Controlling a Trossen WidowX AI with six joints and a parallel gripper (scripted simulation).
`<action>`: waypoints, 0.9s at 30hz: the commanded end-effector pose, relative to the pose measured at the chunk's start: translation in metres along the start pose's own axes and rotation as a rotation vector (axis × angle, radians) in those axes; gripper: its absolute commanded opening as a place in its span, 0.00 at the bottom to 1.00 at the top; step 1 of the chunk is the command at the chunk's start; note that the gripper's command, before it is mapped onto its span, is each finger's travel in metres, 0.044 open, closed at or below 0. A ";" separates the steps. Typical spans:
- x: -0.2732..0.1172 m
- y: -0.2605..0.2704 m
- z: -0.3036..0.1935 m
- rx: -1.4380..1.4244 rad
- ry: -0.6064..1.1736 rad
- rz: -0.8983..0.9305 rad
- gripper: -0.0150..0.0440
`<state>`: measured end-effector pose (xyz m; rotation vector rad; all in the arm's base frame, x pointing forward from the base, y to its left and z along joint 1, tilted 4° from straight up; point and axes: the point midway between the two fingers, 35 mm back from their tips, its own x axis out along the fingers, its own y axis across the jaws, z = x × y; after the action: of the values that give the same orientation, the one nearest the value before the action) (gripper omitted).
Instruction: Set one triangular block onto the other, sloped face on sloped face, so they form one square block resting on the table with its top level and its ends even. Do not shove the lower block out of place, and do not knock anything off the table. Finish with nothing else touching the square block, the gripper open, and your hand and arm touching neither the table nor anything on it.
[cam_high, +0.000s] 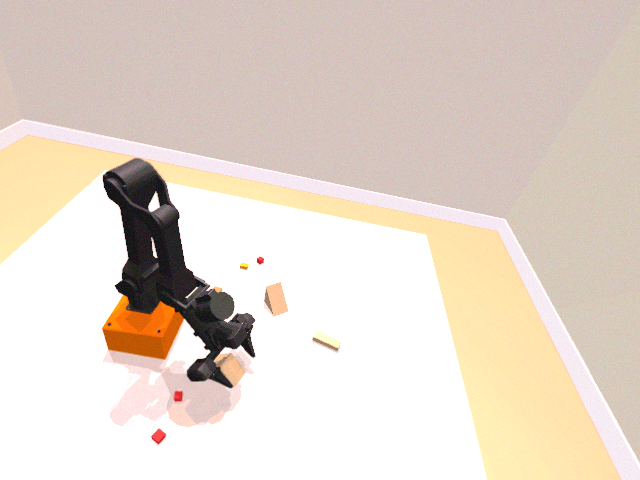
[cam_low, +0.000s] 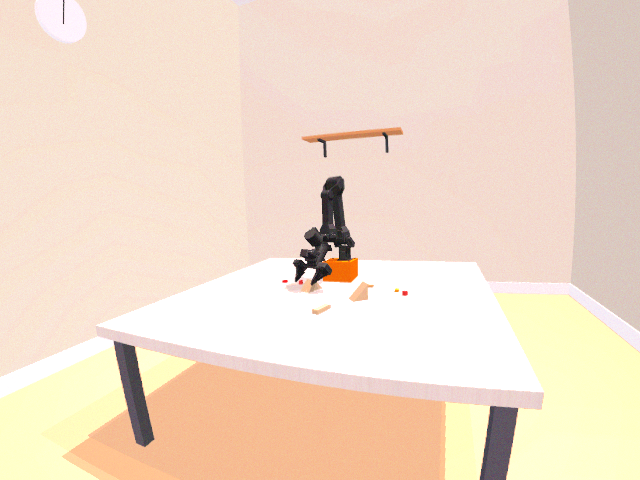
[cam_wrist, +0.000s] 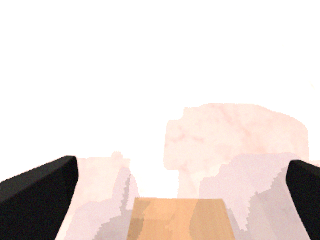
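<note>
One triangular wooden block (cam_high: 231, 368) (cam_low: 311, 286) (cam_wrist: 180, 220) rests on the table, loose between the spread fingers. In the wrist view only part of it shows at the bottom edge, with gaps to both fingers. My gripper (cam_high: 241, 370) (cam_low: 305, 282) (cam_wrist: 184, 170) is open, low over the table, and reaches around this block. The other triangular block (cam_high: 277, 299) (cam_low: 360, 292) stands apart on the table, further back in the top view, with a sloped face showing. The two blocks do not touch. Whether a fingertip touches the near block or the table I cannot tell.
A pale plank (cam_high: 326, 341) (cam_low: 321, 309) lies right of the gripper in the top view. Red cubes (cam_high: 178, 396) (cam_high: 158, 436) lie in front, another red cube (cam_high: 260, 259) (cam_low: 404, 292) and a yellow piece (cam_high: 244, 266) behind. An orange-brown piece (cam_high: 217, 289) lies beside the arm.
</note>
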<state>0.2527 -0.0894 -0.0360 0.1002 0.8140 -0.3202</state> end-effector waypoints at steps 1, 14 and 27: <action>-0.001 0.000 0.004 0.003 -0.001 0.000 1.00; -0.070 0.001 0.073 0.000 -0.003 0.000 1.00; -0.078 0.002 0.053 0.626 0.030 -0.010 1.00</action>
<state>0.2521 -0.0829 0.0569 0.4027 0.7787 -0.4438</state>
